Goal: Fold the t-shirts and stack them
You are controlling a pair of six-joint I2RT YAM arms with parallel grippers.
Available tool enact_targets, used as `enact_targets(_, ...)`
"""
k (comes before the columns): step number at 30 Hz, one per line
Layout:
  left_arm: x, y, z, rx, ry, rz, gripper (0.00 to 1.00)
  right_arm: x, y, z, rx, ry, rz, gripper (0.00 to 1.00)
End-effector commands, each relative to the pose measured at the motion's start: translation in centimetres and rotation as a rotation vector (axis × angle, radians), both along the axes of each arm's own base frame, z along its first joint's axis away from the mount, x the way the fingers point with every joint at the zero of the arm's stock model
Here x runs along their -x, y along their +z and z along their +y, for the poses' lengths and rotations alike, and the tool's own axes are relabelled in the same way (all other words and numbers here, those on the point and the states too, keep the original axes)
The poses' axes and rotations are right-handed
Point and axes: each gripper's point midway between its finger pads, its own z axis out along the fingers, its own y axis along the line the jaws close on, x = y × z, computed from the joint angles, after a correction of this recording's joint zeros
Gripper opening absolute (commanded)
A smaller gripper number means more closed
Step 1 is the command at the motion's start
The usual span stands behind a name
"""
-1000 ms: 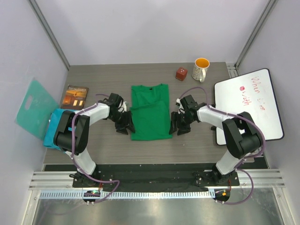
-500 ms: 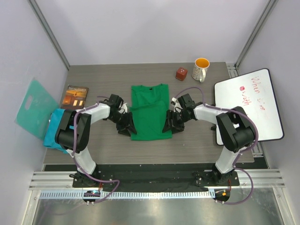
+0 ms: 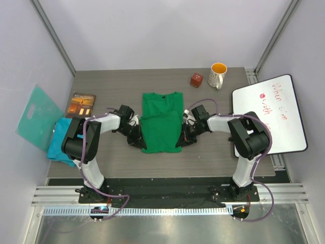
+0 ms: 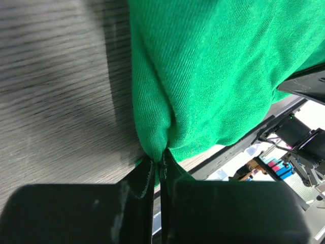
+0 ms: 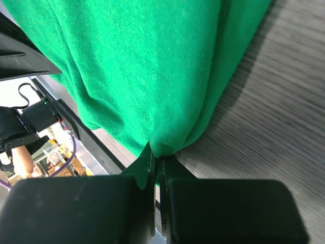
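Top external view: the green shirt lies flat in the middle of the table, its collar toward the far edge and its sides folded in, so it makes a narrow upright rectangle. The left gripper sits at the shirt's near left edge and the right gripper at its near right edge, each arm reaching in low from its own side.

Left wrist view: the left gripper has its jaws pressed together on a pucker of the green shirt, the cloth gathered into a tight crease right at the tips, with bare wood grain beside it.

Right wrist view: the right gripper is likewise clamped tight on a fold of the green shirt, the fabric drawn to a point between the jaws.

The teal shirt lies folded flat at the table's left edge, well apart from the green one, partly hidden by the left arm. Just beyond it lie a book and, off the table's left side, a teal board. A red cube and a mug stand near the far right corner, and a whiteboard lies along the right edge.
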Motion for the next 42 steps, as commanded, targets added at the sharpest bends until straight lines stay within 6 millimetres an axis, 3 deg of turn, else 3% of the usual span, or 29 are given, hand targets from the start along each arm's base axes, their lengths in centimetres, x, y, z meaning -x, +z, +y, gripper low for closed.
enact_targets(1, -0.8, -1.0, 0.4, -0.036, -0.024, -0.046, 0.00, 1.2, -3.3, -1.8, 0.146, 0.016, 0.023, 0.01)
enact_targets(7, -3.2, 2.5, 0.1, -0.036, -0.053, -0.134, 0.00, 0.5, 0.1, -1.4, 0.121, 0.035, -0.027, 0.01)
enact_targets(15, -6.9, 8.4, 0.2, -0.026, -0.025, -0.259, 0.00, -1.5, 7.0, -0.7, 0.068, -0.008, -0.157, 0.01)
enact_targets(22, -11.1, 12.7, -0.6, -0.018, 0.027, -0.348, 0.00, -5.0, 12.2, 0.6, 0.024, -0.033, -0.260, 0.01)
enact_targets(24, -12.5, 12.7, -0.3, -0.032, 0.060, -0.349, 0.00, -5.8, 12.9, 0.6, 0.025, -0.041, -0.279, 0.01)
enact_targets(25, -13.6, 13.7, -0.4, -0.022, 0.070, -0.378, 0.00, -6.9, 13.6, 0.8, 0.021, -0.049, -0.299, 0.01)
enact_targets(27, -15.2, 13.2, -0.2, -0.040, 0.092, -0.379, 0.00, -8.0, 13.8, 0.7, 0.029, -0.058, -0.308, 0.01)
enact_targets(28, -16.5, 14.2, -0.3, -0.037, 0.098, -0.404, 0.00, -9.1, 14.9, 1.0, 0.019, -0.065, -0.333, 0.01)
enact_targets(29, -17.3, 14.3, -0.3, -0.043, 0.101, -0.413, 0.00, -10.0, 14.2, 0.8, 0.032, -0.074, -0.316, 0.02)
enact_targets(30, -18.0, 13.2, -0.3, -0.055, 0.099, -0.389, 0.00, -10.5, 14.2, 0.7, 0.040, -0.079, -0.310, 0.02)
enact_targets(31, -19.2, 14.4, -0.5, -0.053, 0.094, -0.422, 0.00, -11.8, 15.2, 0.9, 0.037, -0.087, -0.342, 0.04)
enact_targets(32, -19.8, 14.5, -0.5, -0.060, 0.093, -0.425, 0.01, -12.7, 14.4, 0.6, 0.058, -0.101, -0.329, 0.04)
enact_targets(33, -21.1, 14.3, -0.6, -0.070, 0.095, -0.427, 0.01, -13.6, 15.2, 0.6, 0.056, -0.111, -0.350, 0.05)
enact_targets(36, -23.7, 14.3, -0.7, -0.088, 0.109, -0.453, 0.02, -16.0, 14.6, -0.1, 0.083, -0.144, -0.345, 0.05)
enact_targets(38, -24.8, 14.1, -0.8, -0.087, 0.122, -0.458, 0.03, -17.3, 14.5, -0.7, 0.099, -0.166, -0.356, 0.05)
enact_targets(39, -25.7, 15.0, -0.9, -0.079, 0.128, -0.486, 0.03, -18.0, 14.1, -0.8, 0.110, -0.173, -0.351, 0.05)
enact_targets(40, -26.2, 14.0, -1.0, -0.086, 0.131, -0.474, 0.03, -18.4, 14.0, -1.1, 0.117, -0.184, -0.351, 0.05)
enact_targets(42, -27.2, 14.0, -1.0, -0.083, 0.151, -0.494, 0.04, -19.4, 13.6, -1.7, 0.134, -0.204, -0.346, 0.05)
